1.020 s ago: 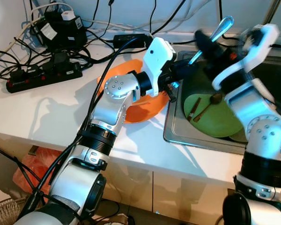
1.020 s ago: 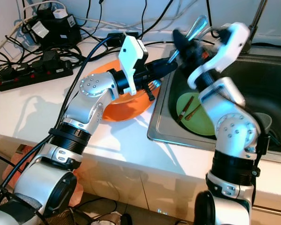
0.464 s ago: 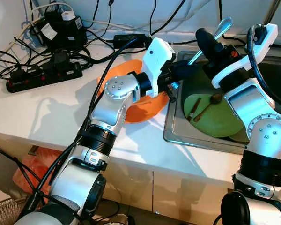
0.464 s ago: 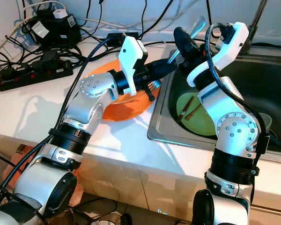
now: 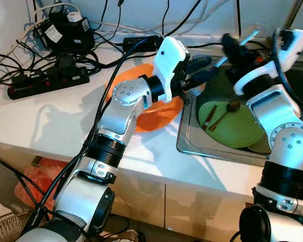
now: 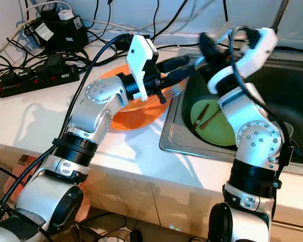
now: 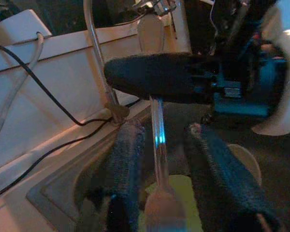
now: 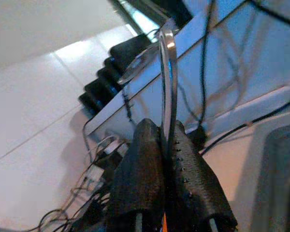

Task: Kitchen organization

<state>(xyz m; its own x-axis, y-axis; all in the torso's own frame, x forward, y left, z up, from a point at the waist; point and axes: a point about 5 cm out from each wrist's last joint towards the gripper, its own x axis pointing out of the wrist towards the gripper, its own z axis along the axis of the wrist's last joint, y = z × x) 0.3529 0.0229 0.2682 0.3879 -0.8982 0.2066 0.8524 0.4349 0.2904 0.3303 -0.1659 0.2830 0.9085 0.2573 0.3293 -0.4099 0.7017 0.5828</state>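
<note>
A long metal fork (image 5: 193, 93) slants over the left rim of the sink (image 5: 192, 147), tines low and handle end (image 5: 248, 36) high. My right gripper (image 5: 231, 44) is shut on its handle; in the right wrist view the fork (image 8: 168, 72) rises from between the closed fingers. My left gripper (image 5: 208, 70) reaches in from the left. In the left wrist view it (image 7: 164, 130) is open, with the fork shaft (image 7: 157, 126) running between its fingers and a gap on each side. An orange plate (image 5: 156, 115) lies on the counter under the left forearm.
In the sink lies a green plate (image 5: 237, 131) carrying a wooden spoon (image 5: 226, 112) and a brown stick. A black power strip (image 5: 45, 83), adapters and tangled cables crowd the back left of the white counter (image 5: 55, 126). The faucet (image 6: 279, 15) stands behind the sink.
My right gripper has shifted a little right with the fork, which now tilts flatter. My left gripper has opened around the fork's shaft.
</note>
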